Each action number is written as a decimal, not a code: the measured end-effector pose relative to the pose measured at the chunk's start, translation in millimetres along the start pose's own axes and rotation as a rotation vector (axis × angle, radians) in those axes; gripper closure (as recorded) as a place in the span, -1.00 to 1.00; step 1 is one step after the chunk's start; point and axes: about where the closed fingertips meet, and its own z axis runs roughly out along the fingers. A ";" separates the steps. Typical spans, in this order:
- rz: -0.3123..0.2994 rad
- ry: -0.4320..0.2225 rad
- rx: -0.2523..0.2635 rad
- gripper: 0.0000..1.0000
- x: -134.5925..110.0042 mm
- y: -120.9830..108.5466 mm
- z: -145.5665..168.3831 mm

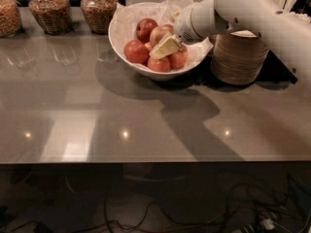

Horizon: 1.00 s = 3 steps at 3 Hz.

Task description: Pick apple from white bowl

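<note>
The white bowl [121,28], lined with crinkled white paper, stands at the back middle of the grey table [97,110]. It holds several red apples. One [146,27] is at the back, one [136,51] at the left and one [159,65] at the front. My gripper [166,42] reaches in from the right on the white arm [252,8]. It is down among the apples, lying against a paler apple [159,33] in the middle and another [180,58] at the right.
A stack of beige disposable bowls [240,57] stands right of the white bowl, under my arm. Three brown jars [48,8] [99,6] [7,13] line the back left. The table's front edge [146,161] runs across, with cables on the floor below.
</note>
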 end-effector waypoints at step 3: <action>-0.004 0.009 -0.011 0.74 -0.1 2.7 0.1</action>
